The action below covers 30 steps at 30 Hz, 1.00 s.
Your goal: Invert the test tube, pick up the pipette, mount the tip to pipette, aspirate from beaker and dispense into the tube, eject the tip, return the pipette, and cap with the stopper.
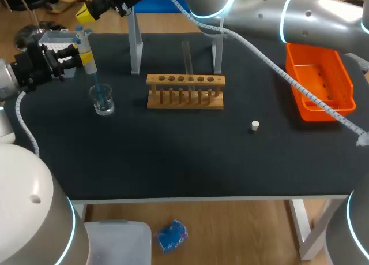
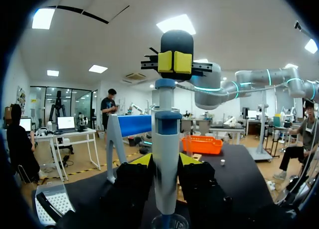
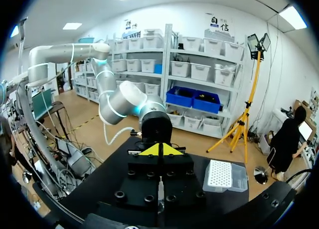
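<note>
My left gripper (image 1: 79,57) is shut on the white and blue pipette (image 1: 86,44), holding it upright at the table's left. The pipette's blue tip dips into the small glass beaker (image 1: 102,100). In the left wrist view the pipette (image 2: 166,139) stands between my fingers (image 2: 142,160), with the beaker's rim (image 2: 169,222) under it. My right gripper (image 1: 86,12) reaches across from the right, shut, its yellow tips (image 2: 174,62) just above the pipette's top button. A clear test tube (image 1: 186,58) stands upright in the wooden rack (image 1: 155,79). The white stopper (image 1: 255,125) lies on the mat.
A tip box (image 1: 57,40) sits behind my left gripper and shows again in the right wrist view (image 3: 225,175). Two grey posts of a pipette stand (image 1: 135,45) rise behind the rack. An orange bin (image 1: 319,80) lies at the far right.
</note>
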Motion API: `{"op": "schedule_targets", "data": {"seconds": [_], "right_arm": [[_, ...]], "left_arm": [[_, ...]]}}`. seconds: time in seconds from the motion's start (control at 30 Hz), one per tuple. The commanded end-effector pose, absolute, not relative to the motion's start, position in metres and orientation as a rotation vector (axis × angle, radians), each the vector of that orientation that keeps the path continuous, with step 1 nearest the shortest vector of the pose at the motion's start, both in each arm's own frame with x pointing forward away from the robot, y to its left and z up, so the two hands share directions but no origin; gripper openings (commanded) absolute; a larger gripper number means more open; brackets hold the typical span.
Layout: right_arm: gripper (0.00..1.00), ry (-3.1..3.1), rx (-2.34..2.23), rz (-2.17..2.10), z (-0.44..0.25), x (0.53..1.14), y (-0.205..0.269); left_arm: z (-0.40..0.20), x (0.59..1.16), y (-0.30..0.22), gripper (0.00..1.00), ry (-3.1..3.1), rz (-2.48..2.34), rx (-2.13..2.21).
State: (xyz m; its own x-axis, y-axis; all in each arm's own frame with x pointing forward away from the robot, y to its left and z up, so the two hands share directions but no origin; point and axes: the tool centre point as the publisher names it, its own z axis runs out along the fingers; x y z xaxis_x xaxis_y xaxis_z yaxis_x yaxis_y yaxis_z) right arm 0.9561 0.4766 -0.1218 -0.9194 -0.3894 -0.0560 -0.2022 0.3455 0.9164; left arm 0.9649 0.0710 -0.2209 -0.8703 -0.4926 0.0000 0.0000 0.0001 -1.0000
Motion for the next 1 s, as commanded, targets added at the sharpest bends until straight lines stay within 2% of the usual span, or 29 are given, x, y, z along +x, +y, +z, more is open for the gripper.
{"op": "schedule_targets", "data": {"seconds": [0.03, 1.0], "right_arm": [[0.0, -2.414, 0.556, -1.597, -0.124, 0.96, 0.481], [0.0, -2.389, 0.526, -1.602, -0.14, 0.962, 0.488]], "left_arm": [[-0.222, 0.965, 0.071, 0.0, 1.929, -1.933, -0.507], [-0.222, 0.965, 0.071, 0.0, 1.929, -1.933, -0.507]]}}
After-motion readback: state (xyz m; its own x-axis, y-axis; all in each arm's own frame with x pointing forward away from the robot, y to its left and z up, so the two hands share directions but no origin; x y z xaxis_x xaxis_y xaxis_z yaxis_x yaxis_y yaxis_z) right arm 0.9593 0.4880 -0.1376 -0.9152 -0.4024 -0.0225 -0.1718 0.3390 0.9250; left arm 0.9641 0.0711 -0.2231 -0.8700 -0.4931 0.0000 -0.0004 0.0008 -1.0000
